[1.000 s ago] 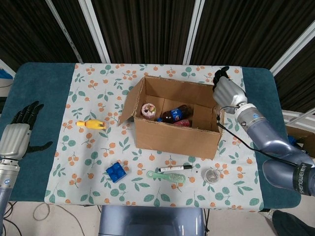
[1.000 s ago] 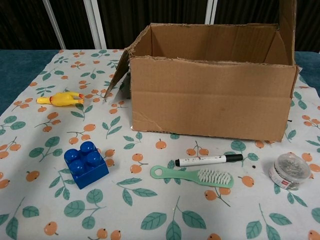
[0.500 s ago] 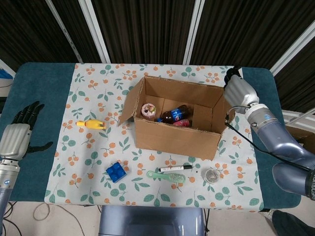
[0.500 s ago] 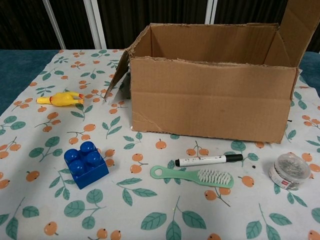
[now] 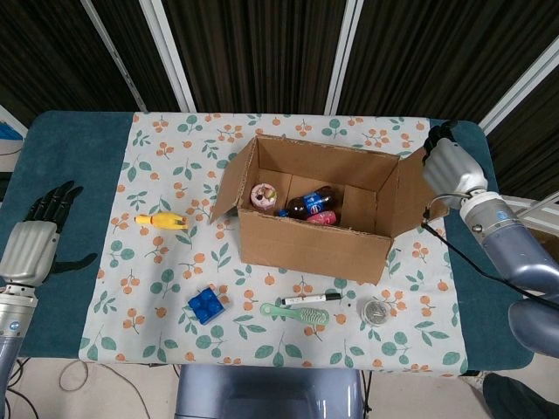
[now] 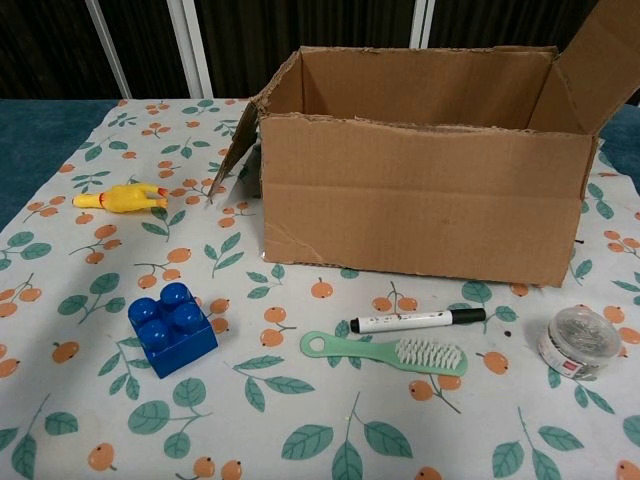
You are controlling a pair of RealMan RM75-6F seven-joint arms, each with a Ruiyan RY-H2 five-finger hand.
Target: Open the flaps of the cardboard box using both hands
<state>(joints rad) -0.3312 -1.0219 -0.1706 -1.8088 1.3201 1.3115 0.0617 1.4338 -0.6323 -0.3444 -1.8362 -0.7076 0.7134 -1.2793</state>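
Resting on the flap's (image 5: 409,197) outer edge, right hand (image 5: 452,166); left hand (image 5: 35,246) apart.

Open cardboard box (image 6: 420,205) behind marker (image 6: 417,321), brush (image 6: 385,352) and blue block (image 6: 171,327).

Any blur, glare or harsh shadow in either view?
Head view: sharp, evenly lit, only soft shadows beside the cardboard box; no glare. Chest view: sharp too, box front evenly lit, its right flap cropped by the frame.
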